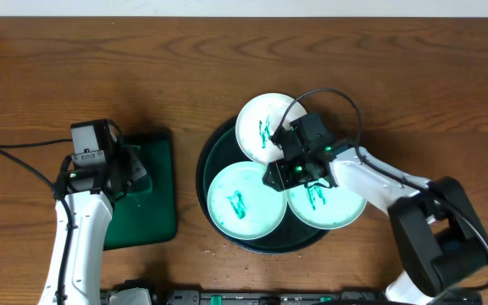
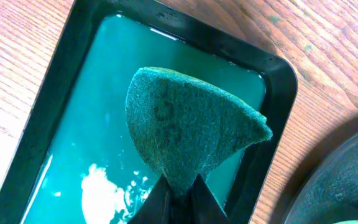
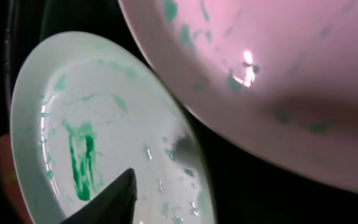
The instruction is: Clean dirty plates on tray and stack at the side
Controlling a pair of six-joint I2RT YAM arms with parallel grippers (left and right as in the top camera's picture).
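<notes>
The round tray [image 1: 203, 174] carries three green-smeared plates: top plate [image 1: 261, 114] at 12 o'clock, left plate [image 1: 242, 203] at 8, right plate [image 1: 333, 207] at 4. The right gripper [image 1: 285, 174] hangs over the tray's middle, where the three rims come together, so each plate lies just beside it. Its wrist view shows one dark finger [image 3: 114, 199] over a green-streaked plate, with another plate looming close at 1 o'clock. I cannot tell which plates these are, but the gripper holds nothing yet. Off at the tray's 9 o'clock, the left gripper [image 2: 178, 190] is clamped on a green sponge [image 2: 185, 124], held above the basin [image 2: 278, 81] of green water.
</notes>
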